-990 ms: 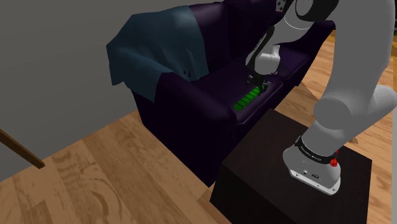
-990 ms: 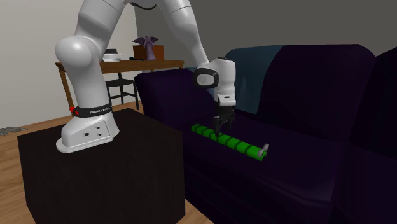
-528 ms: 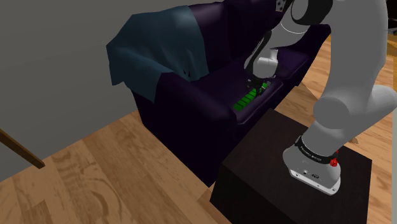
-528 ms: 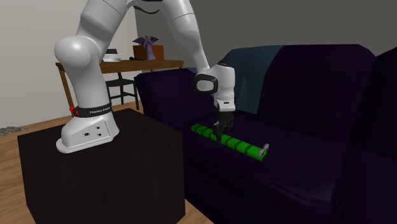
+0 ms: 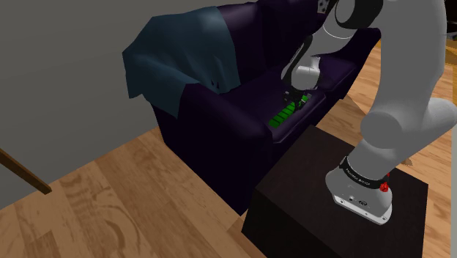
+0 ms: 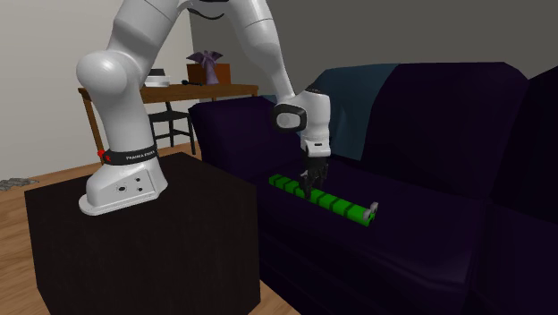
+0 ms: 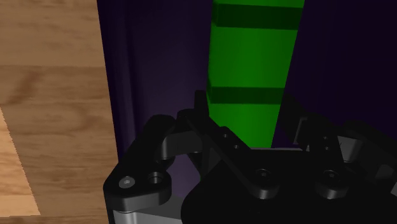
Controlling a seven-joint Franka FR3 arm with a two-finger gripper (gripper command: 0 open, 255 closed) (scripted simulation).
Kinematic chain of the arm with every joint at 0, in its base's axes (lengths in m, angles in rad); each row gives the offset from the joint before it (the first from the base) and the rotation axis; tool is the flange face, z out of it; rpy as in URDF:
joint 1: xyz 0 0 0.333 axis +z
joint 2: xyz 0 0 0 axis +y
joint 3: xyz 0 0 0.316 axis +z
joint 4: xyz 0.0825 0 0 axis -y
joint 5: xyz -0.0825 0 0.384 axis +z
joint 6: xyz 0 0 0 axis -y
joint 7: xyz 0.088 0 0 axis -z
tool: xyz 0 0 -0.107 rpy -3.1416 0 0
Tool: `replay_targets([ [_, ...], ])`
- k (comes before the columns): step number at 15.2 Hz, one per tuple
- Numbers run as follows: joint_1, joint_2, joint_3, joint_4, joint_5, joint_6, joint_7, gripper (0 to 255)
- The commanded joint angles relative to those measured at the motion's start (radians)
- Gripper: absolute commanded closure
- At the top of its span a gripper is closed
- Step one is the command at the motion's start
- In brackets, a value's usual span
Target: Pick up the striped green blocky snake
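The striped green blocky snake point(image 5: 284, 116) lies straight on the dark purple sofa seat point(image 5: 253, 99), near its front edge. My black gripper point(image 5: 296, 99) reaches straight down onto it from above. In the second exterior view the gripper point(image 6: 311, 185) sits on the snake point(image 6: 333, 205) about a third of the way along from its left end. In the wrist view the gripper point(image 7: 245, 113) is shut on the snake point(image 7: 251, 63), both fingers pressed against its sides. The snake still rests on the cushion.
A blue blanket point(image 5: 183, 55) hangs over the sofa's arm and back. My dark box stand point(image 5: 307, 198) is close against the sofa front. Wooden floor point(image 5: 110, 205) spreads out at the shoulder view's left. A table with a chair point(image 6: 170, 94) stands behind the stand.
The gripper dropped a little onto the snake and its fingers closed on it. Over the last half second nothing has moved.
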Motion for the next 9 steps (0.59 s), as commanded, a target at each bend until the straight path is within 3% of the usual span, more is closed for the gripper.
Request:
replay_targets([
  [1,0.005,-0.014,-0.007,-0.006,-0.005,-0.009,0.003,255],
  [9,0.047,-0.120,-0.061,-0.042,-0.051,-0.081,0.041,255],
])
